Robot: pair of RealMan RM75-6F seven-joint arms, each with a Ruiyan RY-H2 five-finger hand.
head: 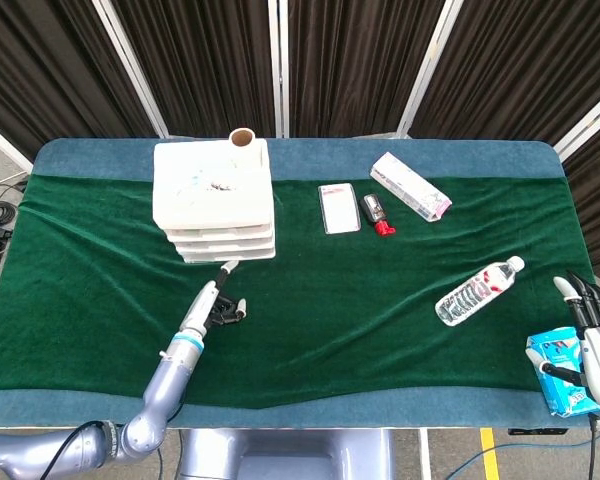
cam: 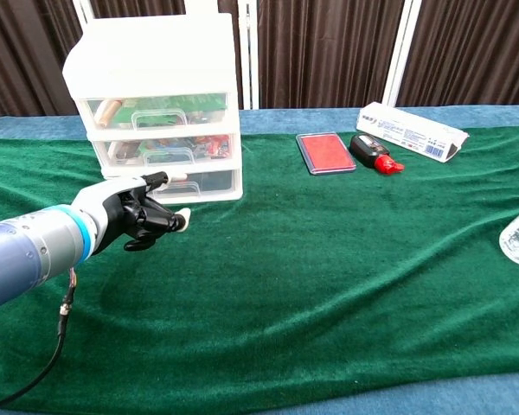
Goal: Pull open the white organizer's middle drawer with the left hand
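Note:
The white organizer (head: 214, 198) (cam: 159, 104) stands at the back left of the green cloth, with three closed clear-fronted drawers. Its middle drawer (cam: 168, 147) has a handle at the centre front. My left hand (head: 217, 299) (cam: 135, 214) hovers just in front of the organizer, level with the bottom drawer, one finger extended toward it and the others curled in; it holds nothing and does not touch the drawers. My right hand (head: 597, 338) hovers at the table's front right edge with its fingers spread, beside a blue packet (head: 560, 368).
A cardboard tube (head: 242, 138) stands on top of the organizer. A red-faced flat case (cam: 325, 152), a small black and red bottle (cam: 372, 153) and a white box (cam: 411, 131) lie mid-back. A water bottle (head: 477, 291) lies at the right.

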